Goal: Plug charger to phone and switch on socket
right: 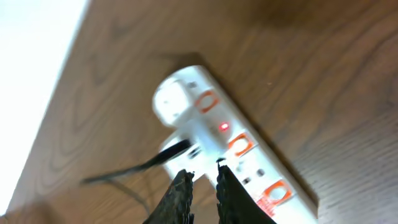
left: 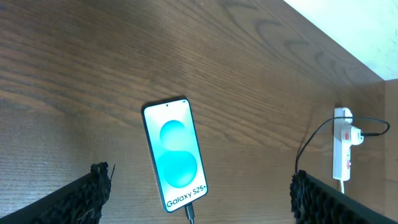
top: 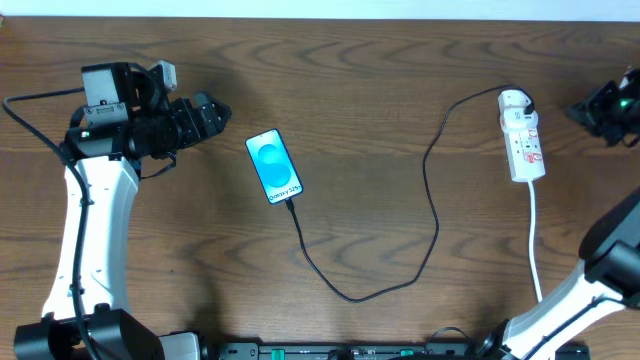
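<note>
The phone [top: 273, 166] lies flat on the table, its blue screen lit; it also shows in the left wrist view [left: 174, 155]. The charger cable [top: 432, 200] has its tip plugged into the phone's near end [left: 188, 213] and loops right to the far end of the white socket strip [top: 524, 140]. My left gripper [top: 215, 112] is open and empty, held left of the phone and apart from it [left: 199, 176]. My right gripper [top: 578, 111] is just right of the strip; its fingers [right: 204, 177] are slightly open and empty over the strip [right: 249, 155]. A small red light [right: 222, 127] glows on the strip.
The strip's white cord [top: 535, 240] runs toward the table's front edge. The table's far edge meets a white wall [left: 348, 31]. Both arm bases stand at the front corners.
</note>
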Tool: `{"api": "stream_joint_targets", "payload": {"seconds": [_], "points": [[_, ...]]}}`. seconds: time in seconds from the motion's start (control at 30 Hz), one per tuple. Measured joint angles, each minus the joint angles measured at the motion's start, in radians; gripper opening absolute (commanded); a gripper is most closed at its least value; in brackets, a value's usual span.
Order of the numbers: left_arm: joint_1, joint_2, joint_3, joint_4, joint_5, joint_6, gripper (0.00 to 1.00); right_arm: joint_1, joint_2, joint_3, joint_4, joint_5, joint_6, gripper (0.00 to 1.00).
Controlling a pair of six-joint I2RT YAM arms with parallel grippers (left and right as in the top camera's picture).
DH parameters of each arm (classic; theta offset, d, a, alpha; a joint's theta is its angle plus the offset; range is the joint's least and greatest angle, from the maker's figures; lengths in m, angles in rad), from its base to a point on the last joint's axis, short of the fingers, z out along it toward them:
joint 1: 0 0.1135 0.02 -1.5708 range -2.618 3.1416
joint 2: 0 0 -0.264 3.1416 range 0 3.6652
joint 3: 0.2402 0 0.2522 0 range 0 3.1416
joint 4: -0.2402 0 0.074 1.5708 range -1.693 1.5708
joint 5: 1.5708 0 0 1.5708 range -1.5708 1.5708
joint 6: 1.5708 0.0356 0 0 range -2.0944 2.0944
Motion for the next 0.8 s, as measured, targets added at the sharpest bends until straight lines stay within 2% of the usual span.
{"api": "stream_joint_targets", "payload": {"seconds": [0.2, 0.4, 0.6, 0.8], "points": [[0.0, 0.0, 0.0, 0.0, 0.0, 0.0, 0.94, 0.08, -0.133, 0.0, -0.061, -0.006, -0.041, 0.13], [0.0, 0.0, 0.0, 0.0, 0.0, 0.0, 0.94, 0.309, -0.241, 0.0, -0.08, -0.013, -0.075, 0.13], [0.0, 0.0, 0.0, 0.0, 0.0, 0.0, 0.94, 0.483, -0.267, 0.0, -0.095, 0.036, -0.091, 0.13], [0.0, 0.0, 0.0, 0.0, 0.0, 0.0, 0.94, 0.577, -0.267, 0.0, -0.106, 0.078, -0.123, 0.14]]}}
